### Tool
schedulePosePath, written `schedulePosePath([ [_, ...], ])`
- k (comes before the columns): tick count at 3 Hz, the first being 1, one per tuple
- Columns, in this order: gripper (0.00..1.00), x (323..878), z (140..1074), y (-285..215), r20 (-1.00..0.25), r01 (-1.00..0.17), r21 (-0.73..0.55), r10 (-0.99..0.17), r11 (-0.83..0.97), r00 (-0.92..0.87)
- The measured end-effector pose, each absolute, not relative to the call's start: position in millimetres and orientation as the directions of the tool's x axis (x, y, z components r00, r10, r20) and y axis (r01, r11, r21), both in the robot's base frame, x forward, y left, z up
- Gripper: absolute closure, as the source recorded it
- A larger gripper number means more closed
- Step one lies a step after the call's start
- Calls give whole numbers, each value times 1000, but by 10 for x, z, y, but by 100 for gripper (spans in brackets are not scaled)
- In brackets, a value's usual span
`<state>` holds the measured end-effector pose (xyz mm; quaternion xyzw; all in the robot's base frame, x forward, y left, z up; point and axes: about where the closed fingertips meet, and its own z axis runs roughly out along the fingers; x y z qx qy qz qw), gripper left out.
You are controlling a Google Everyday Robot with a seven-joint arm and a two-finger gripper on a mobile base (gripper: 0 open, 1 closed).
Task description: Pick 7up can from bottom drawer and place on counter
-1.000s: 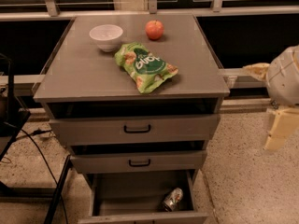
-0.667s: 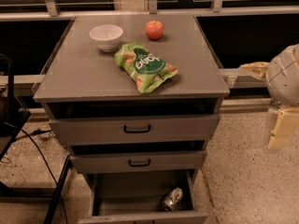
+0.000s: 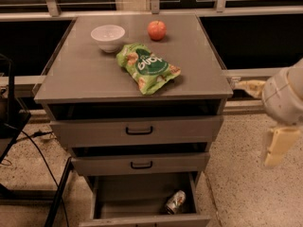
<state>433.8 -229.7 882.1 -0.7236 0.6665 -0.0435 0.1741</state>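
The claw (image 3: 279, 146) hangs well right of the counter (image 3: 85, 74), fully open. The 7up can (image 3: 175, 202) lies lower left of it, inside the open bottom drawer (image 3: 123, 197).

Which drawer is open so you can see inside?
The bottom drawer, lowest of three: it is pulled out, with the 7up can lying inside. The top drawer and middle drawer show only their fronts. The gripper hangs off to the right.
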Motion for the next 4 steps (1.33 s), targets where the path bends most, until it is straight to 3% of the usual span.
schedulePosePath([
  [1,0,4275,8466,-2269,-159,-933,-322,-962,-163,223],
  [3,0,4206,7398,-2115,-259,-835,-360,-815,-416,519],
  [4,0,4206,7359,-2103,-237,-792,-377,-776,-481,584],
])
